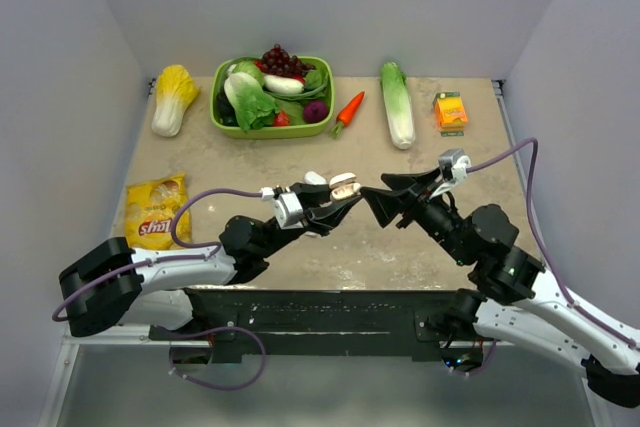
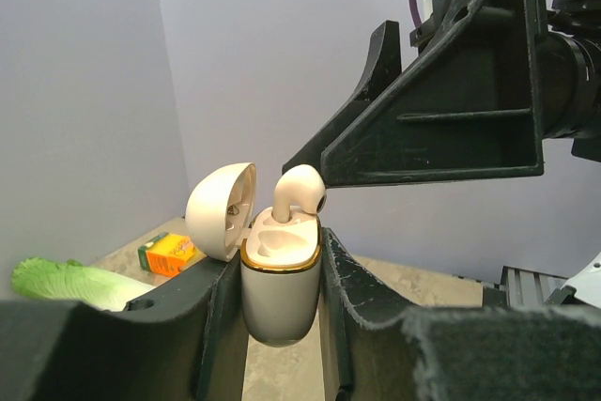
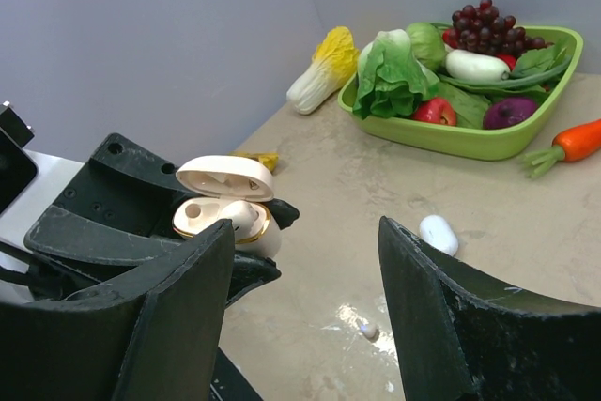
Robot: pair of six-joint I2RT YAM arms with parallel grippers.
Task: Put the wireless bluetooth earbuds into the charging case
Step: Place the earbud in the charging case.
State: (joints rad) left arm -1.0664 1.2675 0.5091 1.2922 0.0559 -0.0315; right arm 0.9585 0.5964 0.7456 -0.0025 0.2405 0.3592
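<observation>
My left gripper (image 2: 280, 274) is shut on the charging case (image 2: 280, 293), a glossy white pebble with a gold rim, held upright above the table with its lid hinged open. One earbud (image 2: 299, 192) stands stem-down in the case's right slot, its head still above the rim; the slot beside it is empty. In the top view the case (image 1: 343, 187) sits between both arms. My right gripper (image 1: 372, 190) hovers just beside it, open and holding nothing (image 3: 305, 232). A second small white earbud (image 3: 439, 234) lies on the table beyond, also seen from above (image 1: 315, 178).
A green basket (image 1: 270, 132) of vegetables stands at the back. A yellow cabbage (image 1: 174, 97), a carrot (image 1: 349, 110), a long green lettuce (image 1: 398, 102) and an orange box (image 1: 451, 110) lie along the back. A yellow chip bag (image 1: 156, 209) lies left.
</observation>
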